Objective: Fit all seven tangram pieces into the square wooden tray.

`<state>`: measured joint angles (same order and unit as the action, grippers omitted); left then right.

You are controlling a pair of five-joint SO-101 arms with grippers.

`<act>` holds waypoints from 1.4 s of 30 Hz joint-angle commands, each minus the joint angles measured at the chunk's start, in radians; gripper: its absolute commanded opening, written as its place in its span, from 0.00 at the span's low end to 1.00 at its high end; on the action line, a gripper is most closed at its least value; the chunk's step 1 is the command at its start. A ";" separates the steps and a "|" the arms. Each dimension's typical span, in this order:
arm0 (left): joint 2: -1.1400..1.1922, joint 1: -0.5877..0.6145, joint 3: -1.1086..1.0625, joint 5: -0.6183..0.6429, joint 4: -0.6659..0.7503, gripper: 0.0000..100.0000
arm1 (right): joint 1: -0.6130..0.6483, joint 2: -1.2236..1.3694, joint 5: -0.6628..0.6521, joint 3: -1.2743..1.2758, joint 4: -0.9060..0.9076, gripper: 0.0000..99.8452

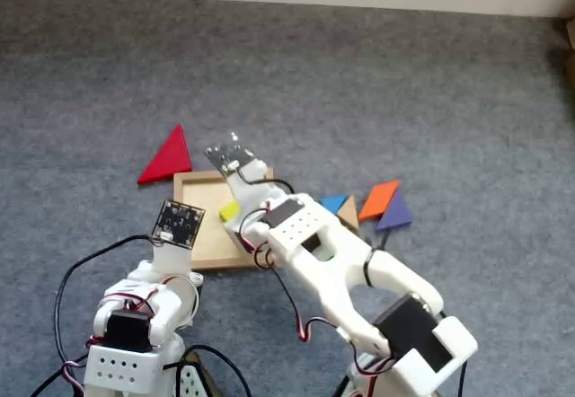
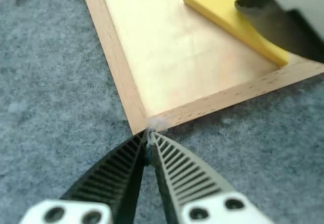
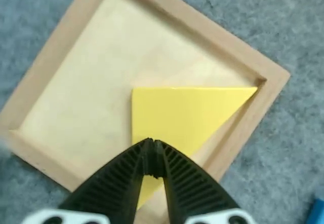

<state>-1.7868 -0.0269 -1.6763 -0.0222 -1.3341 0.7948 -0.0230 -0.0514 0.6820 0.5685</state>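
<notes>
the square wooden tray (image 1: pixel 205 177) is seen lying flat on the grey carpeted surface (image 1: pixel 404 83), just ahead of the two arms. a yellow triangle (image 3: pixel 182 112) is found inside it, flat on the tray floor, with its long edge close beside one rim and one tip pushed into a corner of the tray. the right gripper (image 3: pixel 152 150) is positioned over this triangle; its fingers are pressed together with no gap and nothing is held between them. the tips sit at or just above the yellow face, and whether contact is made cannot be told. the left gripper (image 2: pixel 150 137) is placed at the tray's near corner, outside the rim; its fingers are likewise closed tip to tip, holding nothing, with the tips right at the corner of the wood

the other pieces are seen outside the tray. a red triangle (image 1: pixel 168 157) lies on the surface just beyond the tray's far corner on the left arm's side. past the right arm (image 1: pixel 350 280), a blue piece (image 1: pixel 334 204), a tan triangle (image 1: pixel 349 214), an orange piece (image 1: pixel 379 199) and a purple triangle (image 1: pixel 394 214) are clustered close together, near the tray but apart from it
</notes>
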 commanded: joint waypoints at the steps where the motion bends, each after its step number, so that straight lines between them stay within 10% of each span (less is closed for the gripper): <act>1: -0.048 -0.013 -0.021 0.006 -0.006 0.01 | -0.027 -0.033 0.009 0.019 0.018 0.02; 26: -0.048 -0.013 -0.021 0.006 -0.006 0.01 | -0.156 -0.404 -0.209 -0.061 0.450 0.02; 42: -0.048 -0.013 -0.021 0.006 -0.006 0.01 | -0.255 -0.634 0.238 0.007 0.504 0.07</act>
<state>-1.7868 -0.0269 -1.6763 -0.0222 -1.3341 0.5585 -0.6613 0.1281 0.7004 1.0349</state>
